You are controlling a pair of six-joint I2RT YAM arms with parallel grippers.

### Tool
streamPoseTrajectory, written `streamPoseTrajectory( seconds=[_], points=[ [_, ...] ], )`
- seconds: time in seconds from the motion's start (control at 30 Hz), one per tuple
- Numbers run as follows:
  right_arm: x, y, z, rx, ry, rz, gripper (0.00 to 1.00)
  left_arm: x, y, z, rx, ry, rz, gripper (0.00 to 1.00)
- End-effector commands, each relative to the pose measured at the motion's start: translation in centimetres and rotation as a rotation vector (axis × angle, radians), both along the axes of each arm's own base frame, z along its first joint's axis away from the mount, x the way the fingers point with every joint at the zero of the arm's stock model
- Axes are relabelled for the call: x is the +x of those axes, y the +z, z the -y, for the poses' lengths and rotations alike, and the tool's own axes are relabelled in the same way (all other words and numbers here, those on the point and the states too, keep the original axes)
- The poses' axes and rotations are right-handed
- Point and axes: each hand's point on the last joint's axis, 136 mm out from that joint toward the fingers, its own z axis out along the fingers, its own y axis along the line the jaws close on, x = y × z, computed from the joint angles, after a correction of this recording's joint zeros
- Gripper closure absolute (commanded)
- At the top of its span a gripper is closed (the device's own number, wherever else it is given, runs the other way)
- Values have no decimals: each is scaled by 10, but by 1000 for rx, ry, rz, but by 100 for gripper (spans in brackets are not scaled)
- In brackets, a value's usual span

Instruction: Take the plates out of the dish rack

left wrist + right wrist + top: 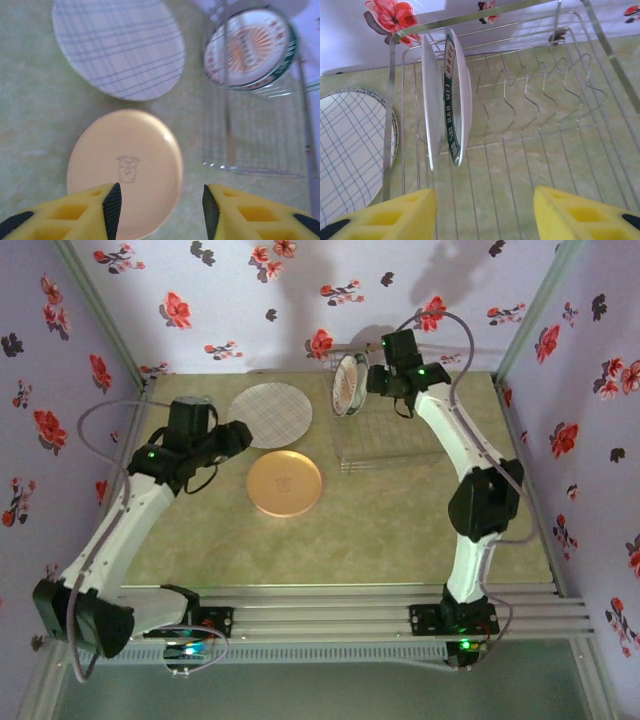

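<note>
Your right gripper hangs open over the dish rack, left gripper open too. Orange plate and grid plate already lie on the table left of it; two plates stand in its left end, so roughly halfway.

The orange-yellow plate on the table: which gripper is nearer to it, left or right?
Left. The left gripper, open, is high above the table, near the orange-yellow plate. The right gripper is farther off, over the dish rack, facing the upright plates in it.
</note>
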Motion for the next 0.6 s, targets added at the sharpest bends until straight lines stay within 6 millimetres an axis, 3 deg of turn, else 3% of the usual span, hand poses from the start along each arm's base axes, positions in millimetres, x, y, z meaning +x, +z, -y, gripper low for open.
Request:
streamPoseTrajectory(
  seconds=[0.0, 0.27, 0.4, 0.57],
  points=[
    [25, 3, -8, 27, 29, 42, 46, -1, 60, 9, -103, -35, 190, 50],
    [67, -28, -15, 33, 37, 31, 56, -23, 133, 8, -229, -70, 441, 51],
    [80, -42, -18, 31, 40, 26, 61, -31, 153, 5, -252, -69, 505, 50],
    [91, -52, -18, 34, 30, 26, 67, -38, 163, -1, -250, -56, 529, 50]
  ],
)
